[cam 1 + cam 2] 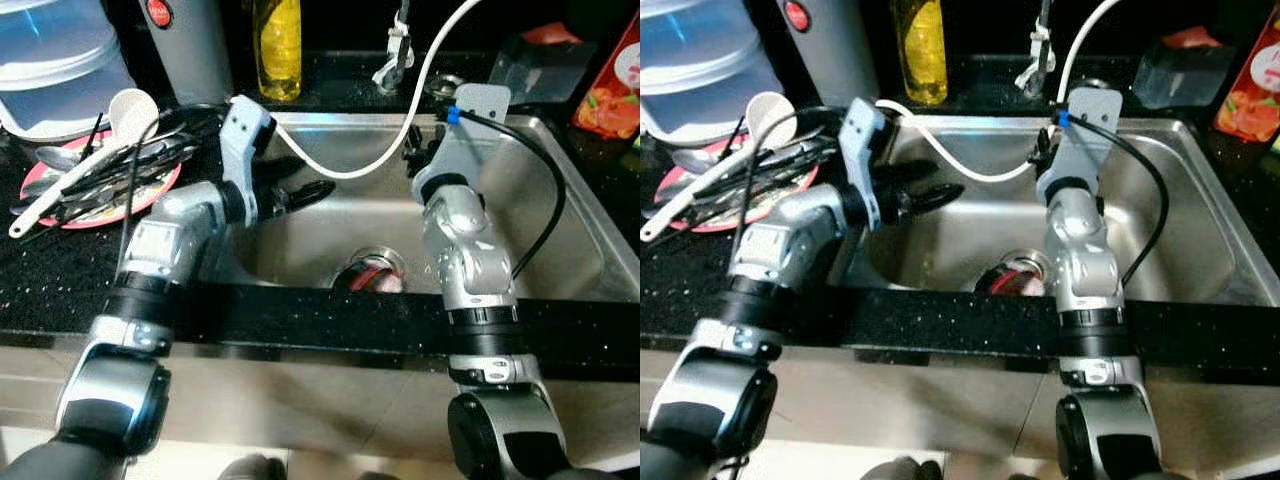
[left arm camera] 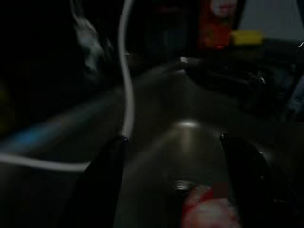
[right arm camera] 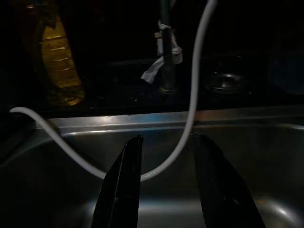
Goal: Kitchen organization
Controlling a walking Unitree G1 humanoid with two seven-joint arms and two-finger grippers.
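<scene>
In the left eye view, both arms reach over a steel sink [image 1: 560, 230] set in a black counter [image 1: 60, 290]. The left gripper [image 1: 300, 193] hangs over the sink's left side, its black fingers spread and empty. The right gripper [image 1: 415, 150] is near the far wall of the sink, just under a white hose [image 1: 345, 170] that sags across the basin. Something red lies at the drain [image 1: 372, 275]. On the counter to the left, a pink plate [image 1: 160, 180] carries dark utensils and a white ladle [image 1: 125, 115]. A yellow bottle [image 1: 277, 45] stands at the far edge.

The left wrist view is dark: two parted fingers [image 2: 102, 185] frame the basin, the hose beside one, the red thing between them.

In the right wrist view, parted fingers [image 3: 121, 185] hold nothing; the hose loops between them, with the bottle and a tap [image 3: 165, 57] beyond.
</scene>
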